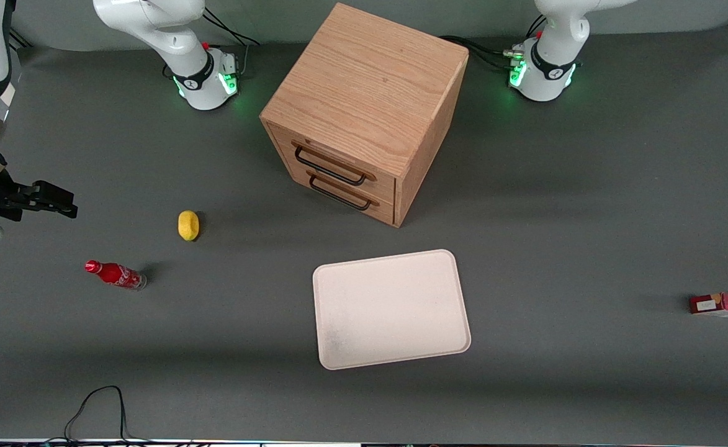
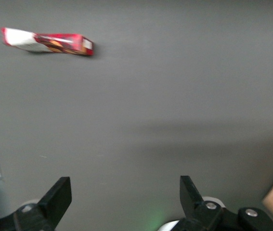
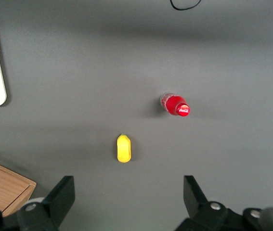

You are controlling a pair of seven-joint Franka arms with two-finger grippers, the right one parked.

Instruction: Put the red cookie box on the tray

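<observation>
Tray (image 1: 392, 308): flat, off-white plastic, rounded corners, low raised rim; nothing on it. Positioned nearer the front camera than the wooden drawer cabinet (image 1: 367, 108), which has oak-grain panels and two drawers with dark wire handles, both closed.

Red cookie box (image 2: 47, 42): long, slim cardboard with a white end patch, lying flat on the grey table mat (image 1: 562, 236), well apart from the tray, toward the working arm's end.

Left gripper (image 2: 125, 197): fingers spread wide, holding nothing, above bare mat, apart from the box.

Toward the parked arm's end: yellow lemon-like item (image 1: 188, 225), small red cola bottle (image 1: 115, 274).
</observation>
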